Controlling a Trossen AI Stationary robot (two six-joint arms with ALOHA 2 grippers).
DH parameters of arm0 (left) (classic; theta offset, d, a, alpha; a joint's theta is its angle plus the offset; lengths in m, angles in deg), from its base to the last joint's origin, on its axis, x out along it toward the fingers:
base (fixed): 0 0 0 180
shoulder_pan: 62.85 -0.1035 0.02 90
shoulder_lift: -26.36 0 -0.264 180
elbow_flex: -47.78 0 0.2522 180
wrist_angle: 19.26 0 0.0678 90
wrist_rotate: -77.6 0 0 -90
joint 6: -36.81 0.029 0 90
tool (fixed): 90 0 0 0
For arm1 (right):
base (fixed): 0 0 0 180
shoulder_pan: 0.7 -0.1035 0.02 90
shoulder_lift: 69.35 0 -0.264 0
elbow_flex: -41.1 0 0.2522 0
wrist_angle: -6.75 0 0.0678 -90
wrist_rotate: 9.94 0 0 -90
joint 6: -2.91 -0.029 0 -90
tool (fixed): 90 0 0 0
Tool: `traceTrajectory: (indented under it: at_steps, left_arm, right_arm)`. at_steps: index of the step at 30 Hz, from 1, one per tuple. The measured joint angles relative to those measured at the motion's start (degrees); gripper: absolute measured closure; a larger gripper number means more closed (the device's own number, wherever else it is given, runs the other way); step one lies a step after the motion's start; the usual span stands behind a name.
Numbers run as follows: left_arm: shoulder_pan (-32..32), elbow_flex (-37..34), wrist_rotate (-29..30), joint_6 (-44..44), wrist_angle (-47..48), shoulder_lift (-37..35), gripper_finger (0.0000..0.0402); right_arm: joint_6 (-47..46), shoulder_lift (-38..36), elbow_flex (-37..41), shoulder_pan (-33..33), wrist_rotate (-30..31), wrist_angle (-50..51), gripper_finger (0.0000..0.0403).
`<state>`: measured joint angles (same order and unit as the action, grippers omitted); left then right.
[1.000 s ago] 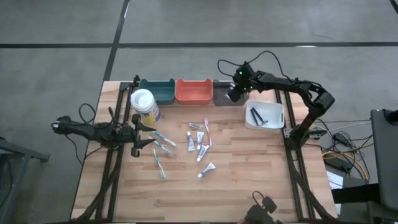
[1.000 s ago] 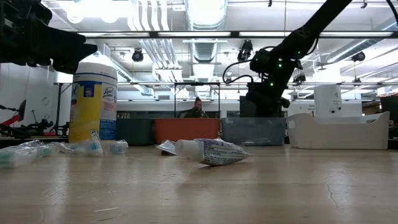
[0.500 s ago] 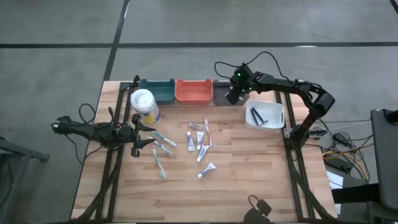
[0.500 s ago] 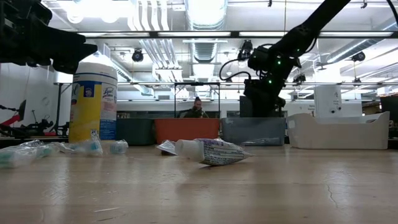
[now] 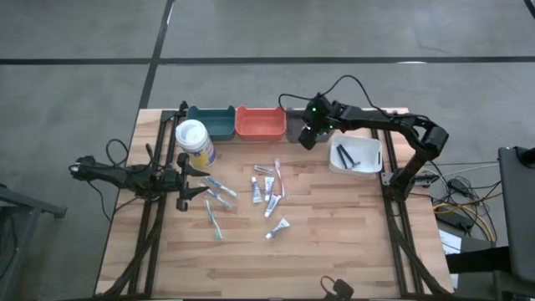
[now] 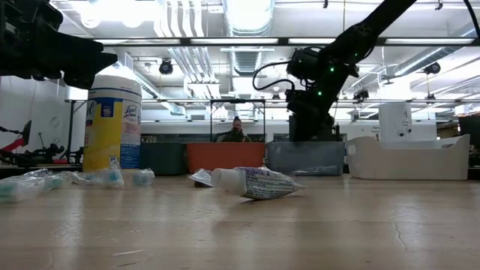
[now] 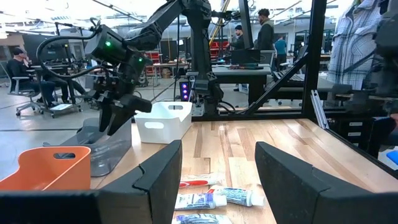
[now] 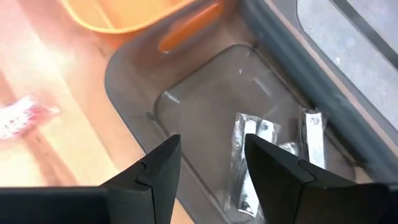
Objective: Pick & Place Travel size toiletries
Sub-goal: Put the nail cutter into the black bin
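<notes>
Several travel size toiletries lie flat mid-table: white mini tubes (image 5: 267, 189), one more tube (image 5: 278, 227) nearer the front, and slim toothbrushes (image 5: 219, 195). Silver tubes (image 8: 247, 163) lie on the floor of the grey bin (image 5: 298, 125). My right gripper (image 5: 307, 140) hangs open above that bin's near edge, slanting down, with nothing between its fingers (image 8: 155, 168). My left gripper (image 5: 197, 180) waits open and level at the table's left side, short of the toothbrushes.
Teal bin (image 5: 211, 121), orange bin (image 5: 261, 121) and the grey bin stand in a row along the far edge. A white bin (image 5: 355, 155) at the right holds dark sticks. A wipes canister (image 5: 194, 142) stands at the far left. People show in the room beyond.
My right gripper has swung along the far edge toward the table's left, from the grey bin's right end to its left part, staying above the bin. The toiletries on the table have not moved.
</notes>
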<state>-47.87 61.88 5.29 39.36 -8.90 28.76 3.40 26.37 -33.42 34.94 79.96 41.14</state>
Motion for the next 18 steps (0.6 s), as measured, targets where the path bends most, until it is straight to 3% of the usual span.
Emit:
traceTrajectory:
  at_steps: [18]
  left_arm:
    - [0.0, 0.0, -0.02, 0.01, -0.02, 0.0, 0.0193]
  right_arm:
    - [0.09, -0.08, 0.01, -5.1, -0.18, -0.06, 0.0229]
